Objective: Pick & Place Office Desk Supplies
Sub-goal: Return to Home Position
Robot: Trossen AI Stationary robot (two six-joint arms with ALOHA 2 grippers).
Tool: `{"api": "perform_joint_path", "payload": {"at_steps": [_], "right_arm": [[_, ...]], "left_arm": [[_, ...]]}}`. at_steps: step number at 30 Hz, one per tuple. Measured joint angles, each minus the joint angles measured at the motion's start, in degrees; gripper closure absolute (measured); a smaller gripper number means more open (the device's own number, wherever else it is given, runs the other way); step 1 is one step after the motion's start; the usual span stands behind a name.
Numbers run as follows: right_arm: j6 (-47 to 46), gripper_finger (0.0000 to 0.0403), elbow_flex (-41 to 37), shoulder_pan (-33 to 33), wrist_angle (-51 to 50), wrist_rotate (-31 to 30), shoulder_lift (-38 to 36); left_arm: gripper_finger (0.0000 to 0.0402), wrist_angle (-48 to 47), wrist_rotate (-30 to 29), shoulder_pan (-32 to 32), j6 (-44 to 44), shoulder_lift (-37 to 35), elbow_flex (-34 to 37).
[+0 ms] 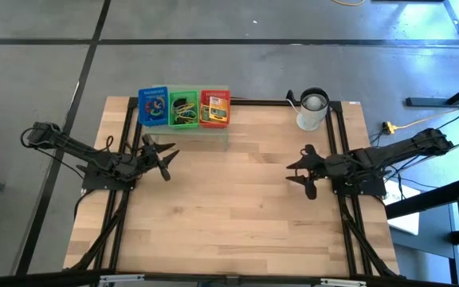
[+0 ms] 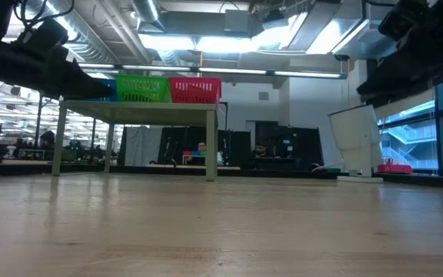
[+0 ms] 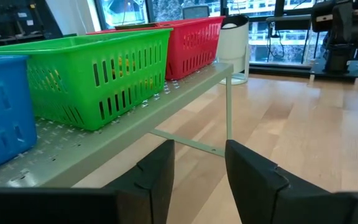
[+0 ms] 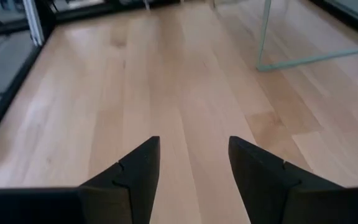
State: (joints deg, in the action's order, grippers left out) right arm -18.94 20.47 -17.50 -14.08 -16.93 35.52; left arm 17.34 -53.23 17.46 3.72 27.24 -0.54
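Note:
Three small baskets stand side by side on a pale green mesh stand (image 1: 198, 135) at the table's far edge: blue (image 1: 153, 106), green (image 1: 184, 108) and red (image 1: 214, 108). From above, small coloured items lie inside them: loops in the blue one, dark and yellow pieces in the green one, yellow and white pieces in the red one. My left gripper (image 1: 161, 156) hovers open just in front of the stand; its wrist view looks side-on at the green basket (image 3: 92, 74) and the shelf (image 3: 104, 146). My right gripper (image 1: 299, 171) hovers open over bare wood at the table's right.
A white cup (image 1: 312, 110) stands at the table's far right, well to the right of the stand. Black frame rails (image 1: 343, 151) run along both sides of the table. Bare wood (image 1: 229, 207) fills the middle and near part of the table.

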Motion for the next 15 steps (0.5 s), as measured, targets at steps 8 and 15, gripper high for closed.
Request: {"api": "perform_joint_path", "payload": {"at_steps": [8, 15], "right_arm": [[0.0, 0.0211, -2.6, 0.8, 12.9, -6.3, -8.4], [14.2, 0.0211, -15.2, 3.9, 35.6, -11.2, -15.9]], "left_arm": [[0.0268, 0.0, 0.0, 0.0, 0.0, 0.0, 0.0], [0.0265, 0.0, 0.0, 0.0, 0.0, 0.0, 0.0]]}}
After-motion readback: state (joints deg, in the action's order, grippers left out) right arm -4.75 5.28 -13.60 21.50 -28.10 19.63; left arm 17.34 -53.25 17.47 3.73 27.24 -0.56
